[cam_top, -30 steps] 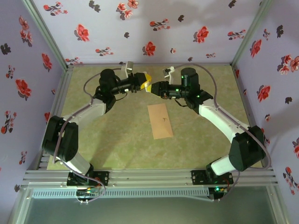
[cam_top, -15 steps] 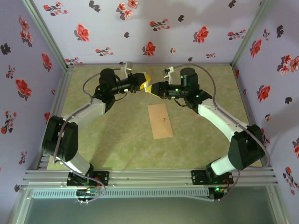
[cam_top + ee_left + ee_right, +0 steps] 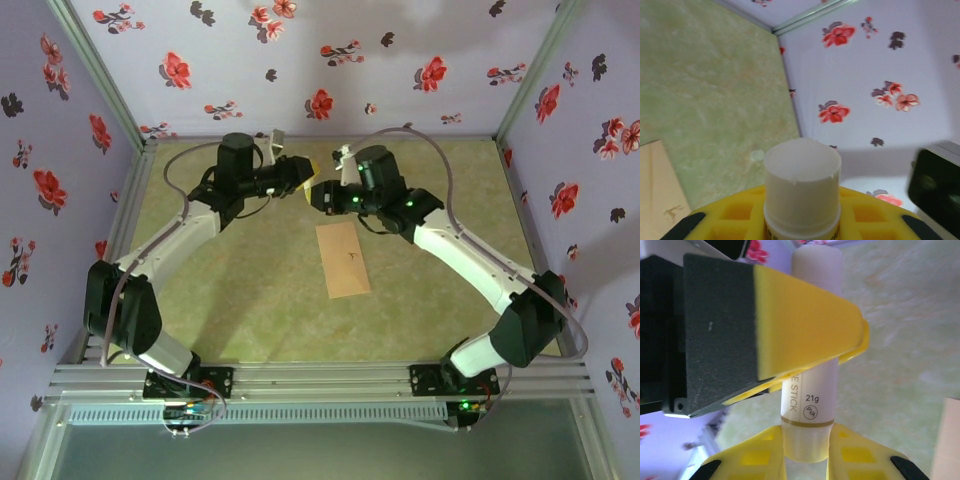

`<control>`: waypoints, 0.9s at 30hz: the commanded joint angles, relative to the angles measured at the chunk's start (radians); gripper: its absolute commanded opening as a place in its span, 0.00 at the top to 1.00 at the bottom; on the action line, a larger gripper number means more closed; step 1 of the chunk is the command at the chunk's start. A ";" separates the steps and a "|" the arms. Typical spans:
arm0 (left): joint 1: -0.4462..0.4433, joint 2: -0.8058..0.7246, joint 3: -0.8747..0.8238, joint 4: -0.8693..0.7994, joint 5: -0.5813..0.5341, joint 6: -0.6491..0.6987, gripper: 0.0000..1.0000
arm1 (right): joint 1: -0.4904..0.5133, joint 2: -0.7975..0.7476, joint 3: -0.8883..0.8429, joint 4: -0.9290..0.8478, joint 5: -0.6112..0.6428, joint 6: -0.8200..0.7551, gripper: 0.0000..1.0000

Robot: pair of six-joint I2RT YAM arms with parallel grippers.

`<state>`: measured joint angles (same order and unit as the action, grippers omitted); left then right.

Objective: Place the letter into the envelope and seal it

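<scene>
Glue prep, by my read: left fingers (image 3: 735,220) are clamped on the glue stick (image 3: 807,405) mid-body, up off the surface (image 3: 250,290). Right fingers (image 3: 860,460) pinch its labelled end. Next move is probably for the right fingers to open and let go, then close again. Envelope (image 3: 342,259) lies flat mid-surface, near side of both grips, untouched: plain tan, long, with a tiny dark mark near centre.

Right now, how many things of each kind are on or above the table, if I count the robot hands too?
envelope: 1
glue stick: 1
hands: 2 (left hand, right hand)
Total: 4
</scene>
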<state>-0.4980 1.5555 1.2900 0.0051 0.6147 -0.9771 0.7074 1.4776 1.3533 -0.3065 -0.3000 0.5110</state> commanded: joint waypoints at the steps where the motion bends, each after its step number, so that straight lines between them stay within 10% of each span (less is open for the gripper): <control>1: -0.095 -0.015 0.067 -0.097 0.012 0.031 1.00 | 0.142 0.032 0.036 0.009 0.237 -0.156 0.84; 10: -0.120 -0.005 0.080 -0.129 0.001 0.022 1.00 | 0.300 0.106 0.039 0.090 0.557 -0.312 0.84; 22: -0.117 0.000 0.077 -0.117 0.002 0.033 1.00 | 0.302 0.075 -0.008 0.129 0.628 -0.303 0.79; 27: -0.093 -0.005 0.057 -0.074 0.009 0.029 1.00 | 0.257 0.026 0.000 0.075 0.559 -0.232 0.62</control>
<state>-0.5354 1.5589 1.3159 -0.1612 0.4747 -0.9287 0.9699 1.5276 1.3449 -0.3260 0.3862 0.2512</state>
